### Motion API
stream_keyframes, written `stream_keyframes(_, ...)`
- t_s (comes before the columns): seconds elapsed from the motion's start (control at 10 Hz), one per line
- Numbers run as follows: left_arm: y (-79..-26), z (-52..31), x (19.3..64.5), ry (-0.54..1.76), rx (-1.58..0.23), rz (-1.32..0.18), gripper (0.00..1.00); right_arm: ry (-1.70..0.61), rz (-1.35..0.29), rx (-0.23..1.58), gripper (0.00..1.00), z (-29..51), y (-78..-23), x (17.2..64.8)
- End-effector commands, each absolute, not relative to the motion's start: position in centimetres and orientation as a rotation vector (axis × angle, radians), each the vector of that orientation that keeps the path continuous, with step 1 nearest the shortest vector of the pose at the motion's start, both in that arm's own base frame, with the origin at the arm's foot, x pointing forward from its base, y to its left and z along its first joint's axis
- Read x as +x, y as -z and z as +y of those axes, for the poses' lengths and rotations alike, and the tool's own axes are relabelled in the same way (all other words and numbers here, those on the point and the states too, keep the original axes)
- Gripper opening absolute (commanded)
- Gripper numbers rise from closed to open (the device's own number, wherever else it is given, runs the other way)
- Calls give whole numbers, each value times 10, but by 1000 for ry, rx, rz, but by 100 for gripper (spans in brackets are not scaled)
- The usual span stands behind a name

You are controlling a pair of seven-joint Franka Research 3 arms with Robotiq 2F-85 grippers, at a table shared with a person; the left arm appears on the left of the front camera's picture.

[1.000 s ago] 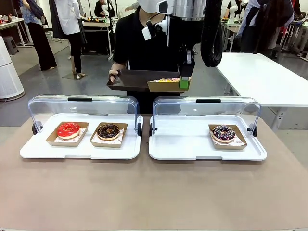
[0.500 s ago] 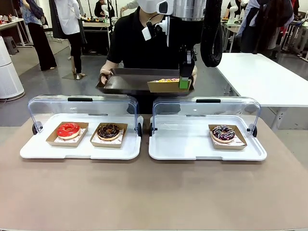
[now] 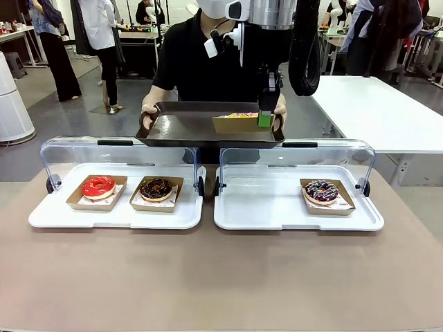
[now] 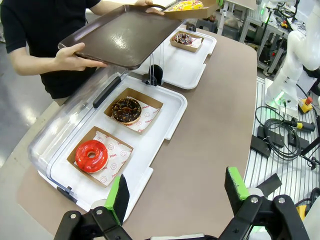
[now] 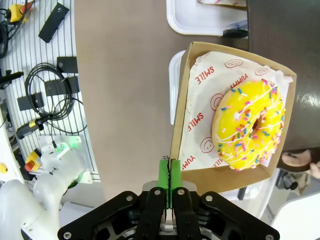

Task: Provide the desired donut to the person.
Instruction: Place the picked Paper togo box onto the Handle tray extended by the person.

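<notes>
The yellow sprinkled donut [image 5: 249, 125] lies on printed paper in a small cardboard tray [image 5: 186, 95]. My right gripper [image 5: 170, 172] is shut on that cardboard tray's edge and holds it up high at the table's far side [image 3: 264, 119]. The person [image 3: 208, 62] in a black shirt holds a dark brown tray [image 3: 187, 128] with both hands, just under the donut [image 3: 240, 115]. I cannot tell whether the cardboard tray touches the brown tray. My left gripper [image 4: 177, 192] hangs open above the table's near left part.
A white display tray [image 3: 48, 218] under a raised clear lid holds a red donut [image 3: 98, 186] and a chocolate donut [image 3: 156, 188]. The second white tray [image 3: 263, 207] holds a dark sprinkled donut [image 3: 321, 191]. Cables lie beside the table [image 4: 280, 135].
The person has brought the brown tray forward and level under the held donut, now with both hands on it. My right gripper has stayed in place.
</notes>
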State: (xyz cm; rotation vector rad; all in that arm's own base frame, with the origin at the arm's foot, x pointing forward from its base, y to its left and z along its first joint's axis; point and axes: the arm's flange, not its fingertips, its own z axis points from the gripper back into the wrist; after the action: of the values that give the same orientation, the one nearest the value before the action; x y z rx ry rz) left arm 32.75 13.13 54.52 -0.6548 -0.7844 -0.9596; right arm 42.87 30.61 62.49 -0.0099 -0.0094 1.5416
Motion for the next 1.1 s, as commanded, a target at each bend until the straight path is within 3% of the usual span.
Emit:
stream_keyframes(0.0,-546,132,328,968,-661,-805,100,-1535,-5,-8,0,305,-623,424)
stream_keyframes(0.4,-546,132,328,968,-661,-805,100,-1589,-83,-58,1,318,-647,444)
stream_keyframes(1.0,-546,132,328,968,-661,-805,100,-1669,-139,-40,1,316,-630,528)
